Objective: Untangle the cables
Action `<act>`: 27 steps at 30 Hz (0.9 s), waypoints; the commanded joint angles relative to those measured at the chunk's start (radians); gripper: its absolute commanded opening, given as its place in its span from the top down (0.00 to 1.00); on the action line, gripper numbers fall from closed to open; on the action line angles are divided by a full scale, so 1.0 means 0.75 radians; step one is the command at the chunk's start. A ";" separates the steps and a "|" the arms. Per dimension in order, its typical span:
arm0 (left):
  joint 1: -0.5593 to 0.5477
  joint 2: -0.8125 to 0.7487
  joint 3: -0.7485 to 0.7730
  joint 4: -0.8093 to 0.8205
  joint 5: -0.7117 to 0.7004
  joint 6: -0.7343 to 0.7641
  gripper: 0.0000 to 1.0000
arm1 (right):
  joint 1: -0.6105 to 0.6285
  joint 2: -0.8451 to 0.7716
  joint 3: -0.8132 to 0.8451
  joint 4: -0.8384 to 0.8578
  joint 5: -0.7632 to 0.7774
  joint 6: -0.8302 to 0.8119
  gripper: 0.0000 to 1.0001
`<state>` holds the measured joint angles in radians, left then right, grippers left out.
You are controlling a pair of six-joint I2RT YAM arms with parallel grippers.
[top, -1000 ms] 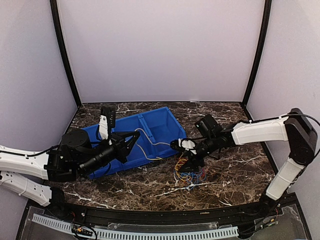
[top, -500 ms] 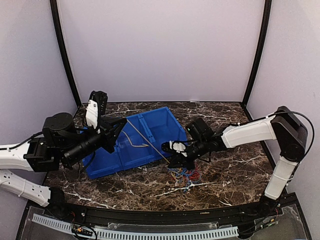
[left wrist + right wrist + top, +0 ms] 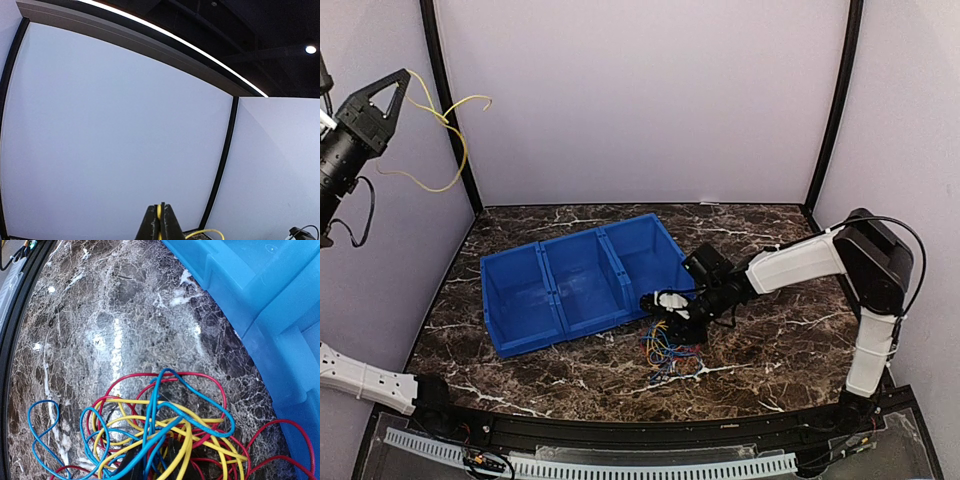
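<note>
My left gripper [image 3: 404, 78] is raised high at the upper left, shut on a yellow cable [image 3: 451, 135] that hangs from it in loose loops in the air. In the left wrist view the yellow cable [image 3: 160, 212] is pinched between the closed jaws of the left gripper [image 3: 160, 209]. The other cables [image 3: 665, 350], red, blue and yellow, lie tangled on the marble table just off the bin's right corner. My right gripper [image 3: 658, 312] is low in that tangle [image 3: 165, 425]. Its dark fingers [image 3: 178, 455] are mostly covered by strands, a narrow gap between them.
A blue bin [image 3: 492, 292] with three compartments lies on the table's left half, its corner [image 3: 280, 315] close beside the tangle. Black frame posts stand at the back corners, and a black rail runs along the near edge.
The left arm has swung up from the bin to the upper left, pulling the yellow cable out of the pile. The right gripper and the tangle have shifted left toward the bin.
</note>
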<state>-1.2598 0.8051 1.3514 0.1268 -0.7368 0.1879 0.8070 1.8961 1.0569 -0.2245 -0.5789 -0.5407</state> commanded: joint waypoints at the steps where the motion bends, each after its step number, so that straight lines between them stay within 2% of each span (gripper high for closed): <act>1: 0.005 0.067 -0.015 -0.040 -0.013 0.058 1.00 | 0.002 -0.002 0.007 -0.115 0.032 0.007 0.81; 8: 0.004 0.103 -0.017 -0.076 -0.022 0.029 1.00 | 0.002 -0.018 -0.001 -0.175 0.042 -0.018 0.81; 13: 0.004 0.162 -0.046 -0.134 -0.278 0.035 1.00 | -0.016 -0.047 -0.002 -0.279 0.078 -0.075 0.83; 20: 0.006 0.178 -0.138 -0.238 -0.451 -0.050 1.00 | -0.095 -0.141 -0.026 -0.381 0.144 -0.126 0.83; 24: 0.059 0.185 -0.140 -0.427 -0.547 -0.206 1.00 | -0.151 -0.179 -0.083 -0.397 0.184 -0.119 0.84; 27: 0.178 0.192 -0.098 -0.728 -0.443 -0.495 1.00 | -0.178 -0.245 -0.121 -0.418 0.189 -0.126 0.84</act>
<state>-1.2152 0.9504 1.2491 -0.1604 -1.0653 0.0624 0.6975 1.7718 1.0088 -0.4801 -0.4770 -0.6197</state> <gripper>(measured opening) 0.008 0.158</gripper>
